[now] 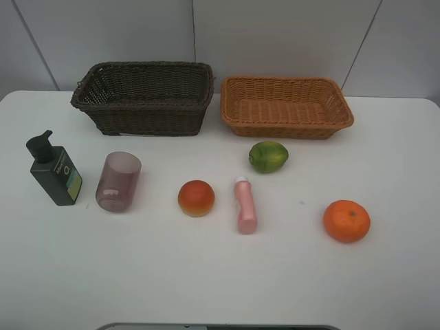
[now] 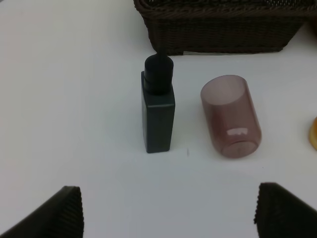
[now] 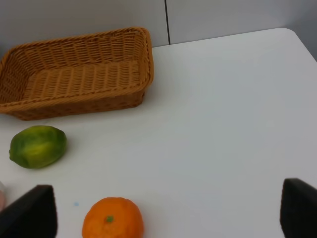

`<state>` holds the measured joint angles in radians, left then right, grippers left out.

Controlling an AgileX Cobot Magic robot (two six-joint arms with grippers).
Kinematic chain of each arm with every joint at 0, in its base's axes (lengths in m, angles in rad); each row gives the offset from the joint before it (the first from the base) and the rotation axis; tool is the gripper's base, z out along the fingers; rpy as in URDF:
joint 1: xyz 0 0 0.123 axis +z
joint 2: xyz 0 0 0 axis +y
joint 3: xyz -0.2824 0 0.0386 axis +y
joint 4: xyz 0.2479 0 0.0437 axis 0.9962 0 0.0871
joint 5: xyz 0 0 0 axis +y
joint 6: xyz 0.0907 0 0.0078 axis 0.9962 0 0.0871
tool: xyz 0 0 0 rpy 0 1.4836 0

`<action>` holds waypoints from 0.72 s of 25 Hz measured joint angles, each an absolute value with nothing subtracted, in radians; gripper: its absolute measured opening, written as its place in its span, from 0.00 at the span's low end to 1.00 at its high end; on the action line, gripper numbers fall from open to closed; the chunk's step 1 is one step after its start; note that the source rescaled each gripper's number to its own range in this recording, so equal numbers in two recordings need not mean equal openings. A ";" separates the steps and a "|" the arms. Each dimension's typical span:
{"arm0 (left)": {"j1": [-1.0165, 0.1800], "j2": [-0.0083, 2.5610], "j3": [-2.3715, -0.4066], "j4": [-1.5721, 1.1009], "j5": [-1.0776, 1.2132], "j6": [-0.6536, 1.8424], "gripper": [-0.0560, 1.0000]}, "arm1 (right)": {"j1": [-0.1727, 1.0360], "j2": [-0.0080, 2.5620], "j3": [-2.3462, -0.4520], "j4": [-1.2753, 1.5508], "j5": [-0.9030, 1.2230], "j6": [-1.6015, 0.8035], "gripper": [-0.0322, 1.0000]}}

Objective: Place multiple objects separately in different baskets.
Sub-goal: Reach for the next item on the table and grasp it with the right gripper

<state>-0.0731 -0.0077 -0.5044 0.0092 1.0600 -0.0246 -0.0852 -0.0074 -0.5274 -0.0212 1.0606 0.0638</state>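
The dark brown basket [image 1: 143, 96] and the light orange-tan basket [image 1: 285, 105] stand side by side at the back of the white table, both empty. In front lie the dark green pump bottle [image 1: 53, 171], the purple cup [image 1: 118, 181] on its side, the red-orange fruit [image 1: 196, 198], the pink bottle [image 1: 245, 205] lying down, the green fruit [image 1: 268, 157] and the orange [image 1: 346, 221]. No arm shows in the high view. My left gripper [image 2: 171, 218] is open, short of the pump bottle [image 2: 158, 111] and cup [image 2: 231, 116]. My right gripper [image 3: 166, 218] is open near the orange [image 3: 113, 218].
A pale panelled wall runs behind the baskets. The table's front edge [image 1: 220, 326] meets a grey strip. White tabletop [image 1: 399, 158] extends right of the tan basket and in front of the objects.
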 joint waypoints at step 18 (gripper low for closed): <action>-0.073 -0.008 -0.504 0.009 1.060 -0.025 0.82 | -0.085 -0.007 -0.527 -0.021 1.061 0.064 1.00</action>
